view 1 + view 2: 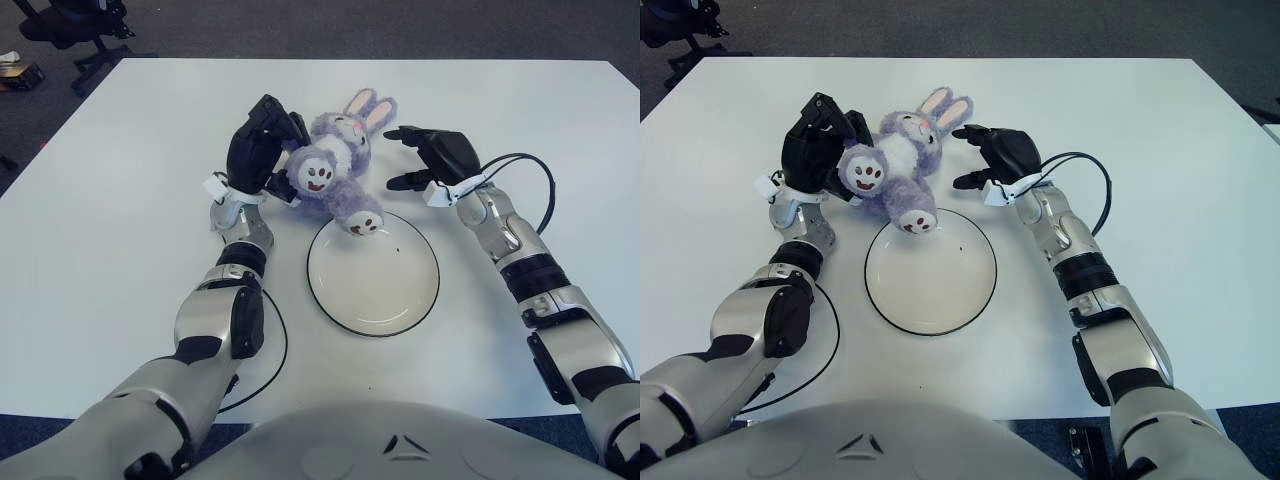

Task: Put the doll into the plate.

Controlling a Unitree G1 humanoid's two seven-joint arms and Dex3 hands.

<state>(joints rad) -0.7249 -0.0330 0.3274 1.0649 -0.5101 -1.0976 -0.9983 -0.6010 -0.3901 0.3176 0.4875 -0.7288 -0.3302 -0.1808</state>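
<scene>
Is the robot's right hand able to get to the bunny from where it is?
Probably yes. The right hand hangs open just beside the bunny, with only bare table between them. The left hand is on the bunny's other side.

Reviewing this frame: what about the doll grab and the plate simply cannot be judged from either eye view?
- Left robot hand: its back faces the camera, so contact with the doll is hidden in both views.
- Doll's far side: covered by its own body.
- One doll foot overlaps the plate rim; touching or hovering is unclear.
- Right robot hand, fingers spread: gap to the doll's ears unclear.
- Small dark speck on the plate: too small to identify.
</scene>
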